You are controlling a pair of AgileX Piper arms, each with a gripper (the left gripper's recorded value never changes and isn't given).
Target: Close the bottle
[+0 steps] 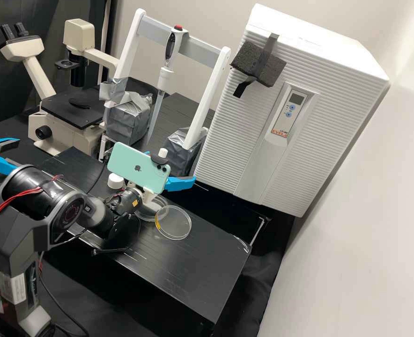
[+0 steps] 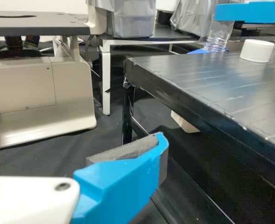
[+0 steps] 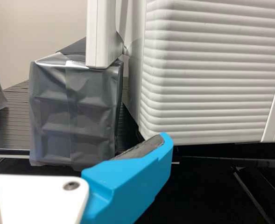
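Fingers (image 1: 3,142) of your left gripper (image 1: 11,152) stand apart on nothing. The gripper is parked low off the edge of the bench (image 2: 198,88), near the microscope (image 2: 34,93), probably to keep it out of the work. Your right gripper (image 1: 179,181) is spread wide. It hangs at the top of the bottle (image 2: 216,39), likely placed to steady it. The clear bottle stands on the bench's far side, long axis vertical, mouth presumably upward though hidden. Its white cap (image 2: 257,50) sits on the bench beside it, apart, so you have the closing left to do.
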